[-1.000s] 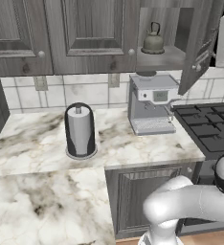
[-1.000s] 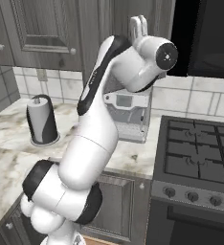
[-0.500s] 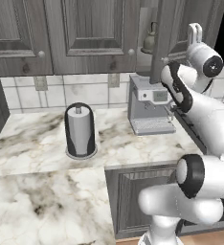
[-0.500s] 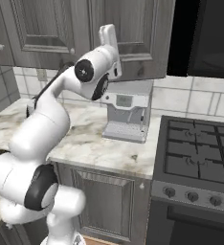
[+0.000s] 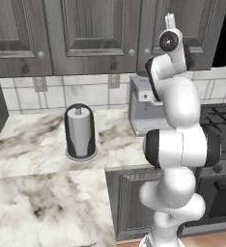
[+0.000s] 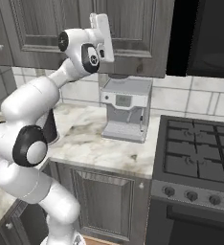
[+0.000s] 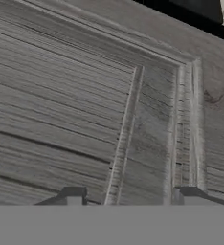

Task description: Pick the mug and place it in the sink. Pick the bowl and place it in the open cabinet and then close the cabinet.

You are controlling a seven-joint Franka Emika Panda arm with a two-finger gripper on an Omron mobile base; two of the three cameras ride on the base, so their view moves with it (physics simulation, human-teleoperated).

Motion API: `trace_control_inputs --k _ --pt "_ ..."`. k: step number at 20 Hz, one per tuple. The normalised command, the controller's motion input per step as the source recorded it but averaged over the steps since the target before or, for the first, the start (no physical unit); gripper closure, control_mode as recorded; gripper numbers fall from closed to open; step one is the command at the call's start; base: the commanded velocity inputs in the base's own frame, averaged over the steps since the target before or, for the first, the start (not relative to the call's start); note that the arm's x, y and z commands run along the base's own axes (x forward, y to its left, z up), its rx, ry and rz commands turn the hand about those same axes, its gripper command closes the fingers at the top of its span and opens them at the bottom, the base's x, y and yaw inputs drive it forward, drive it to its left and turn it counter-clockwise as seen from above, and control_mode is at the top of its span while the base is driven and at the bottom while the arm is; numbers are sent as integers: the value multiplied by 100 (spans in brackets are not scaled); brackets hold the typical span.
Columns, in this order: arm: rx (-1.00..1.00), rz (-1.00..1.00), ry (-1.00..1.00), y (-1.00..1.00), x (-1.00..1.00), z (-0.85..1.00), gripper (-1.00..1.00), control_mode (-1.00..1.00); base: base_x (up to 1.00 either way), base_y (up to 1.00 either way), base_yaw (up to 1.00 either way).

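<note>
The big dark grey cabinet [image 5: 182,29] hangs on the wall above the worktop [image 5: 33,144], and its door is shut. In the right base view the same cabinet [image 6: 138,38] shows its raised panel, with a black opening just beside it on the right. In the hand view the wood lines of the cabinet [image 7: 85,95] door are very close, and the raised frame of the panel runs down the middle.

The white arm stands up tall from the floor and reaches to the cabinet door. Its hand is right up against the door.

The black stove [image 6: 195,153] sits to the right of the worktop, with round knobs along its front. The worktop is pale marble with grey marks, and grey base cabinets sit under it.

The grey coffee machine [image 6: 126,112] stands on the worktop under the cabinet, near the tiled wall. The paper towel roll [image 5: 79,131] stands upright in a dark holder, well apart from the coffee machine, further left.

The fingers [image 7: 74,195] are the smallest things here. Their two dark tips are set apart at the bottom of the hand view, with nothing between them. They are spread and hold nothing.
</note>
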Motion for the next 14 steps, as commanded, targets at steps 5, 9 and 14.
trace_control_inputs --k 5,9,14 --pt "-2 -13 75 67 100 69 -100 -100 0 0 0" --pt "-2 -14 89 48 91 37 -100 -100 0 0 0" --pt "0 -5 61 15 50 -14 -100 -100 0 0 0"
